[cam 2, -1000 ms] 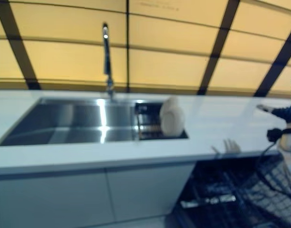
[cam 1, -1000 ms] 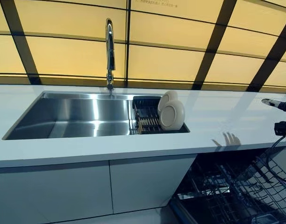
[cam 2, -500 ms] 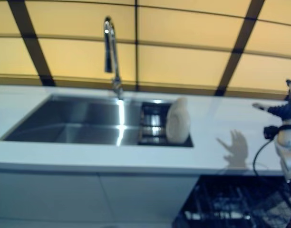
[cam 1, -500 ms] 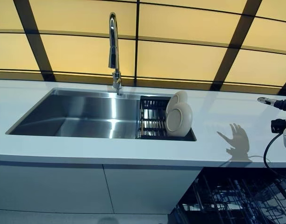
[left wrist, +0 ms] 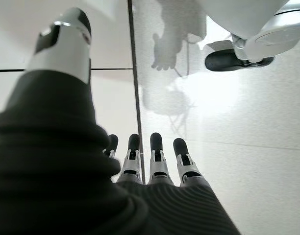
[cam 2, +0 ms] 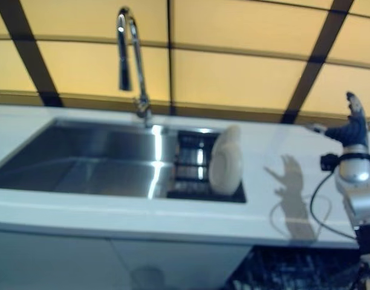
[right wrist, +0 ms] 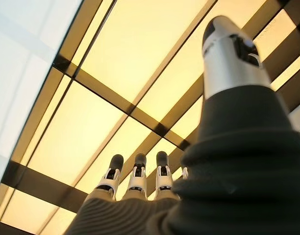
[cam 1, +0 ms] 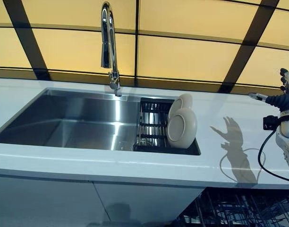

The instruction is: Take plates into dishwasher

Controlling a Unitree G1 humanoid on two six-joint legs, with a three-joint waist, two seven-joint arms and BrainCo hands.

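While the plates [cam 1: 182, 126] stand untouched in the sink rack [cam 1: 153, 127], the empty right hand [cam 2: 353, 124], fingers straight, must reach left to them; left hand [left wrist: 155, 161] hangs open.

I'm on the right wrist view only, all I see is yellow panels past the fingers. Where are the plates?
Observer: Two cream plates stand on edge in the dark rack at the sink's right end.
Operator: Is the right hand near them?
Observer: No, the right hand is above the counter, well to their right, fingers straight, empty.
Operator: And the left?
Observer: The left hand points down at the floor, holding nothing.
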